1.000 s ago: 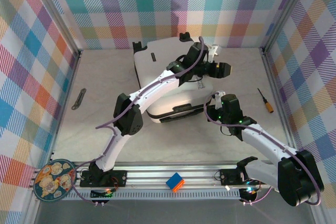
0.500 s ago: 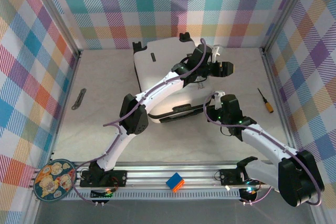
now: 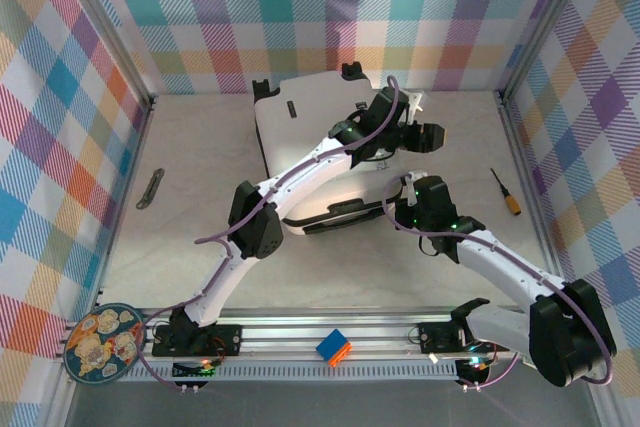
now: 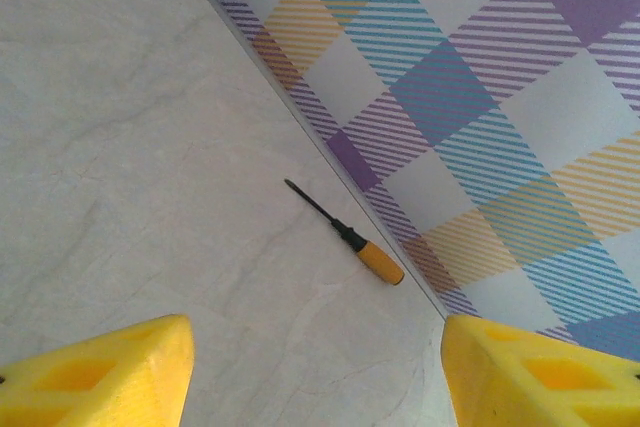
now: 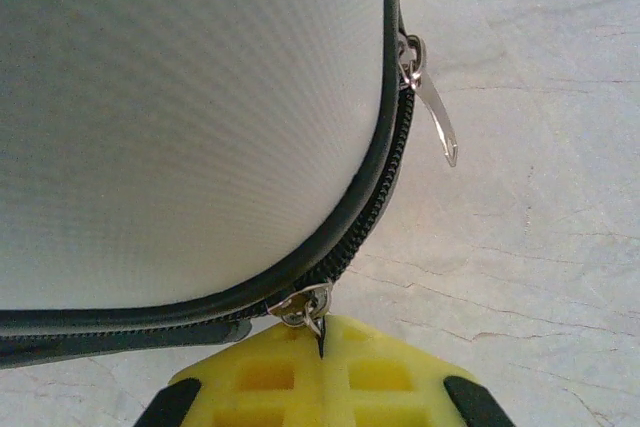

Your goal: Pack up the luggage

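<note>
The luggage [image 3: 310, 137] is a white hard-shell suitcase lying flat in the middle of the table with its lid down. In the right wrist view its white shell [image 5: 180, 117] is edged by a black zipper seam [image 5: 385, 182]. My right gripper [image 5: 322, 339] is shut on a metal zipper pull [image 5: 305, 309] at the case's near right corner [image 3: 408, 187]. A second pull [image 5: 432, 112] hangs loose farther along the seam. My left arm reaches across the lid. Its gripper [image 3: 427, 134] hangs past the case's right edge, yellow fingers [image 4: 100, 377] open over bare table, holding nothing.
A yellow-handled screwdriver [image 3: 503, 192] [image 4: 365, 247] lies by the right wall. A thin dark tool [image 3: 150, 189] lies near the left wall. A patterned plate [image 3: 100, 342] and a blue-orange cube [image 3: 333, 347] sit at the front rail. Plaid walls enclose the table.
My right gripper has shifted slightly left along the case's near corner with the zipper pull. The left gripper has edged right past the case and its fingers have narrowed a little.
</note>
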{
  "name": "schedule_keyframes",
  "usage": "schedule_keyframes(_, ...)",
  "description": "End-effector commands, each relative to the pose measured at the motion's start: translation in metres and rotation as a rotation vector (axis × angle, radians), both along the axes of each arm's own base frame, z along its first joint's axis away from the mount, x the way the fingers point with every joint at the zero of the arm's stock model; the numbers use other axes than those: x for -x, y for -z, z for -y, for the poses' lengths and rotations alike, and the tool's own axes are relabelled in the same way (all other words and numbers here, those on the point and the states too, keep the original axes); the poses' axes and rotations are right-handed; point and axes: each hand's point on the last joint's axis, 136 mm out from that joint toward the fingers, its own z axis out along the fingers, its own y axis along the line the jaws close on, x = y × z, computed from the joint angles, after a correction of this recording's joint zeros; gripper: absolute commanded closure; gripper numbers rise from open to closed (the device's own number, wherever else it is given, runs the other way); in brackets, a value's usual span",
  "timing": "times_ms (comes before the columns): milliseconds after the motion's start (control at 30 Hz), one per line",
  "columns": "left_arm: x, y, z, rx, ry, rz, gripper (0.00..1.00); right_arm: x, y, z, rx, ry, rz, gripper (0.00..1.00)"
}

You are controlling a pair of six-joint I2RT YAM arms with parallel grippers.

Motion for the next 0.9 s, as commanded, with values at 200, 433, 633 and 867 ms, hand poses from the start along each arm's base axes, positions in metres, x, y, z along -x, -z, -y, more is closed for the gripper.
schedule_keyframes(200,0.045,0.07,-0.038,-0.2,0.069,-0.221,0.36,-0.038,-0.058,0.017,0.018,0.099,0.265,1.0)
schedule_keyframes(433,0.065,0.075,-0.058,-0.251,0.106,-0.212,0.36,-0.017,-0.058,-0.022,-0.08,-0.099,0.295,1.0)
schedule_keyframes(633,0.077,0.09,-0.074,-0.299,0.114,-0.224,0.37,-0.006,-0.059,-0.042,-0.066,-0.183,0.309,1.0)
schedule_keyframes(867,0.065,0.047,-0.048,-0.161,0.139,-0.187,0.35,-0.004,-0.055,-0.045,-0.066,-0.192,0.297,1.0)
